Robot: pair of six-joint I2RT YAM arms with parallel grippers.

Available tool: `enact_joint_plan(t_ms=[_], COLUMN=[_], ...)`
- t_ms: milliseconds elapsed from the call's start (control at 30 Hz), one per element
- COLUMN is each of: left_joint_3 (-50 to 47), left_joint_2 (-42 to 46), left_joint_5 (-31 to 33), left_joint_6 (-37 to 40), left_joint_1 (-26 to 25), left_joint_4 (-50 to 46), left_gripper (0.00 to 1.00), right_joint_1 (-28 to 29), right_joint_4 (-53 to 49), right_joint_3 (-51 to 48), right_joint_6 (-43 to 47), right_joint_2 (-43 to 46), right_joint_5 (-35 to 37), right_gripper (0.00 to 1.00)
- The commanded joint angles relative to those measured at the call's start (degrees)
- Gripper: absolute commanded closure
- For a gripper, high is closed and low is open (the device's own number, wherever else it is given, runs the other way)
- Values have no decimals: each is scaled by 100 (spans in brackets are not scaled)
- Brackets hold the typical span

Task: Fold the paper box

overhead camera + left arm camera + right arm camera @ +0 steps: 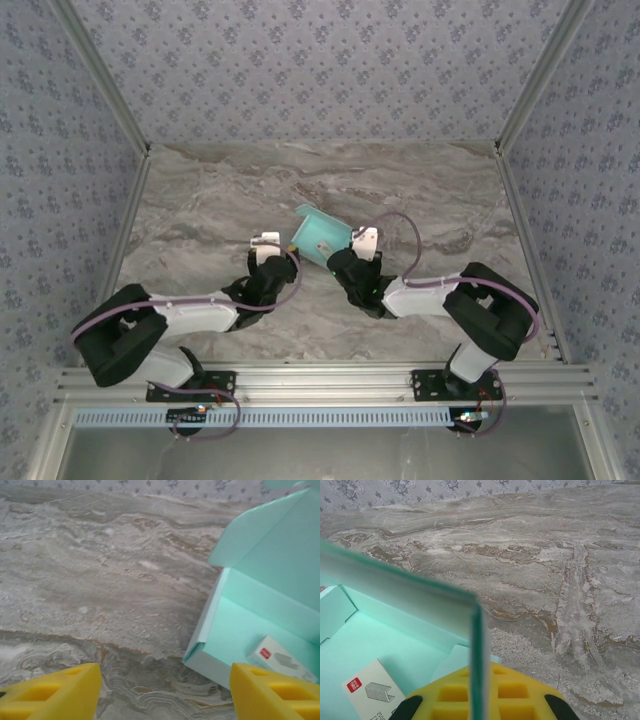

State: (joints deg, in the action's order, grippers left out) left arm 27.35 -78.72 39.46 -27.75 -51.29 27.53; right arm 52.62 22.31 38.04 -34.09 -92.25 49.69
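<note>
Pinching the paper box (380,645) by one wall, the right gripper (477,692) is clenched, the card there blurred. Beside the box, the left gripper (165,697) gapes empty, fingers (55,695) cropped.

Both my arms fold out from the near edge, elbows flared wide, forearms angled toward the centre. My left arm (190,315) carries its jaws spread open, the two yellow fingers (50,692) standing well apart at its wrist camera's lower corners. My right arm (430,295) has its jaws clamped tight on a wall of the paper box (380,645), a yellow finger (512,695) pressed against the card.
</note>
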Motion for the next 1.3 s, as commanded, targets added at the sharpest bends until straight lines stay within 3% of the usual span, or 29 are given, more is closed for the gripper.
enact_joint_plan(t_ms=[0,67,200,500,867,1267], left_joint_3=[82,122,398,637,761,1474], left_joint_2=[317,409,377,344,-106,-1136], left_joint_5=[-885,-1677,-2618,-3901,-4778,-5069], left_joint_6=[511,775,1197,1612,1984,2661], left_joint_1=[250,596,1190,2059,2182,2166], left_joint_4=[-322,-380,-698,-832,-531,-323], left_gripper=[31,30,29,27,26,26], right_joint_1=[-102,-146,-342,-1000,-1654,-2224], right_joint_4=[-622,-637,-657,-728,-854,-1449], right_joint_3=[43,63,131,116,159,568], right_joint_6=[10,133,459,1558,2320,3304], right_joint_2=[-94,-44,101,538,683,641], right_joint_5=[-71,-165,-576,-2079,-3554,-4819], right_gripper=[97,97,97,98,99,98])
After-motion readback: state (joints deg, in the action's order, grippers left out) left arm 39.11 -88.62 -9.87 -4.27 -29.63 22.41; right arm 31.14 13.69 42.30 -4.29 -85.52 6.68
